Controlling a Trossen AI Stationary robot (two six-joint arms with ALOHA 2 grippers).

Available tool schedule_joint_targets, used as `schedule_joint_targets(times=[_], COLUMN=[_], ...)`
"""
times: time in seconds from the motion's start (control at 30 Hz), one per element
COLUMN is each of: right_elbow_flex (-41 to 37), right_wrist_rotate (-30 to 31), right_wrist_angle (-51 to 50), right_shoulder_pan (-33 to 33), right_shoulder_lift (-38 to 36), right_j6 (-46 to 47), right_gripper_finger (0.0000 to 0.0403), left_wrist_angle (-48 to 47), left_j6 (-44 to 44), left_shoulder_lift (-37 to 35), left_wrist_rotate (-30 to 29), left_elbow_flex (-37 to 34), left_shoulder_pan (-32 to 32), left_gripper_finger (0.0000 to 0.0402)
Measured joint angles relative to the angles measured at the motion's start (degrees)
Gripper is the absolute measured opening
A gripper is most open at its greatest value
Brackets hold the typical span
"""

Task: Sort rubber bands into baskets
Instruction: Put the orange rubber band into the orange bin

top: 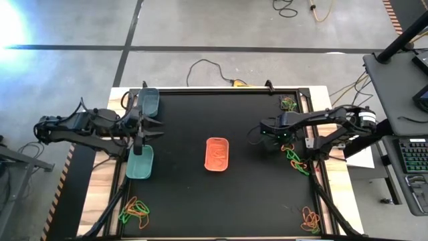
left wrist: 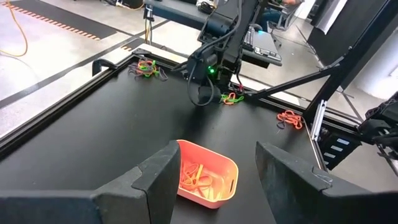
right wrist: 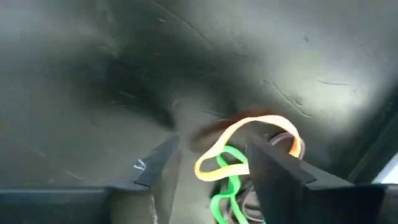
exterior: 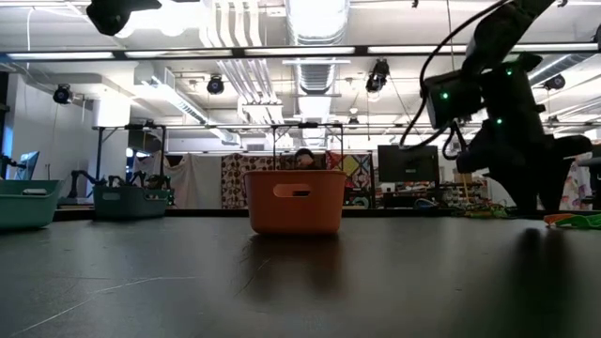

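My right gripper (right wrist: 211, 149) points down, open, at the right side of the table, over the edge of a small pile of rubber bands (top: 294, 161). An orange loop (right wrist: 249, 127) and a green band (right wrist: 227, 180) lie by one finger (right wrist: 273, 168). My left gripper (left wrist: 217, 155) hangs open and holds nothing, above the table's left side (top: 142, 134), between the dark grey-teal basket (top: 148, 102) and the light teal basket (top: 140, 163). The orange basket (top: 217, 154) stands mid-table with orange bands (left wrist: 196, 177) in it. My right gripper has one finger (right wrist: 273, 168) standing against the orange band's loop (right wrist: 261, 121), coming from above. The picture is smeared there, so I cannot tell whether the finger touches the band. Nothing lies pinched between the two fingers.
More rubber band piles lie at the far right corner (top: 289, 104), the near right corner (top: 309, 217) and the near left corner (top: 136, 209). A raised black frame (top: 221, 90) borders the mat. Cables lie on the floor beyond the table.
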Motion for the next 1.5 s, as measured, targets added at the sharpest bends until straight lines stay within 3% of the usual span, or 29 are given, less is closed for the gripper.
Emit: schedule_joint_targets(times=[0.33,0.53,0.83,1.0,1.23,1.5], right_elbow_flex=[-2.87,-0.15,11.72,20.68,33.65,46.48], right_wrist_rotate=[-2.21,0.75,3.66,3.95,3.37,3.0], right_wrist_angle=[3.79,2.86,4.21,14.27,24.51,21.75], right_shoulder_pan=[-0.53,-0.49,4.1,10.82,18.13,18.72], right_shoulder_lift=[1.21,0.83,1.66,4.41,14.63,29.85], right_j6=[0.07,-0.39,-1.99,-7.64,-13.42,-13.58], right_gripper_finger=[0.0076,0.0016,0.0009,0.0009,0.0009,0.0009], left_wrist_angle=[0.0,0.0,-0.02,-0.11,-0.11,-0.01], left_j6=[0.46,0.92,1.15,1.94,2.27,2.08], left_shoulder_lift=[-0.1,-0.38,-2.46,-3.8,-4.14,-3.88], left_wrist_rotate=[0.0,0.02,2.03,2.08,3.11,3.66], left_elbow_flex=[0.0,0.0,0.0,0.0,0.0,0.0], left_shoulder_pan=[-0.01,-0.02,-0.01,-0.01,-0.02,-0.1], left_gripper_finger=[0.0192,0.0192,0.0192,0.0192,0.0192,0.0192])
